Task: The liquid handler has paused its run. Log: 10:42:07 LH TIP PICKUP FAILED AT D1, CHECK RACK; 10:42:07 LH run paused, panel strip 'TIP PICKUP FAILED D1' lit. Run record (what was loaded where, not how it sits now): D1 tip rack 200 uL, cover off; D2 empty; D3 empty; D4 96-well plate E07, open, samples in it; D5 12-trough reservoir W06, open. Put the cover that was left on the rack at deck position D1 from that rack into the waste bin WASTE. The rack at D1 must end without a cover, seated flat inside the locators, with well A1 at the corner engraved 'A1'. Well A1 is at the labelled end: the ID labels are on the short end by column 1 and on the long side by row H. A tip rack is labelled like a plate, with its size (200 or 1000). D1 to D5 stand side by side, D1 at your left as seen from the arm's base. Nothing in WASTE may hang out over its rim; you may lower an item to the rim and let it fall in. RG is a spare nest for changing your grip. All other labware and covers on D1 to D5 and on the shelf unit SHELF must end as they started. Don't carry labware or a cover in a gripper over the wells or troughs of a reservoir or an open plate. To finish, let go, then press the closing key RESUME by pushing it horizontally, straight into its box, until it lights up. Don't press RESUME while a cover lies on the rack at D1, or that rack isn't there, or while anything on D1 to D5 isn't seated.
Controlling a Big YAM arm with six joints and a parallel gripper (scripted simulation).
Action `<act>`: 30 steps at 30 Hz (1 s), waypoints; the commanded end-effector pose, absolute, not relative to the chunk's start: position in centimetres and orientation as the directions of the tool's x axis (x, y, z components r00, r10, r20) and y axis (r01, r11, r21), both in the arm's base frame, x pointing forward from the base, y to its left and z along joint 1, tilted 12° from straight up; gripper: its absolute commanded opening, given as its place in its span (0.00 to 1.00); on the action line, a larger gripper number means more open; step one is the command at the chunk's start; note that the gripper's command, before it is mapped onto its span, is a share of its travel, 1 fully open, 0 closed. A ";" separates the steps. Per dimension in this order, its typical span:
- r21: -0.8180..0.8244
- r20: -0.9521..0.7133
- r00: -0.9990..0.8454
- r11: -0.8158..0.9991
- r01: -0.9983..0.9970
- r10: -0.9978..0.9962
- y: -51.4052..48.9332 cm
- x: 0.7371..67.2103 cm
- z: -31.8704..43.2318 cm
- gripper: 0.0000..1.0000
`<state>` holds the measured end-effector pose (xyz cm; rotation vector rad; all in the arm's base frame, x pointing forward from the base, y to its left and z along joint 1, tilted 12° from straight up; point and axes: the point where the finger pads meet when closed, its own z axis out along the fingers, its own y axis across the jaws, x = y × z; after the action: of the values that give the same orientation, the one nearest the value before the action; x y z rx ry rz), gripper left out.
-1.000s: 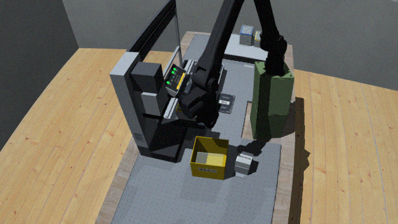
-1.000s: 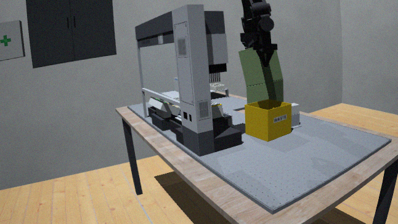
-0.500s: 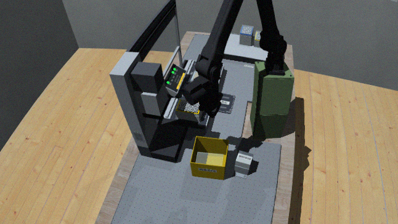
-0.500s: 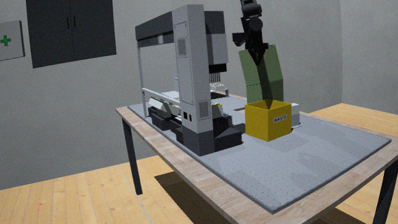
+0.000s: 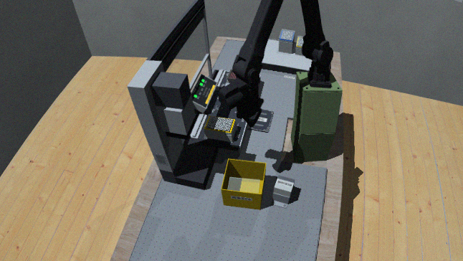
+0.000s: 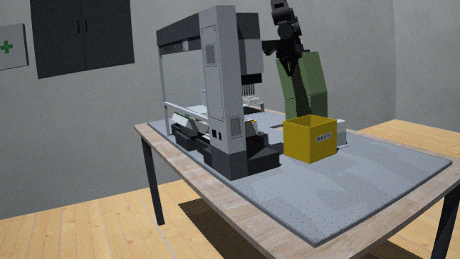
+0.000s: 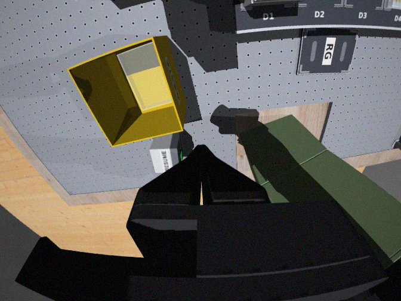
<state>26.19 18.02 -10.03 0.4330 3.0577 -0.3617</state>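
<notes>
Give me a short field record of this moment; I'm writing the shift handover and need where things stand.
cover: lying inside the bin, on its floor
waste bin WASTE: yellow, nothing over its rim
rack at D1: uncovered, tips showing
gripper: shut, empty, high above the RESUME box
RESUME box: beside the bin
RG nest: bare
</notes>
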 end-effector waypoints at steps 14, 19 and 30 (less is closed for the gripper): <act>-0.163 -0.103 -0.963 0.951 0.262 0.247 19.3 28.1 -8.1 0.00; -0.163 -0.103 -0.963 0.951 0.262 0.247 19.3 28.1 -8.1 0.00; -0.163 -0.103 -0.963 0.951 0.262 0.247 19.3 28.1 -8.1 0.00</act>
<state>26.69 18.27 -9.35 0.3982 3.0515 -0.3301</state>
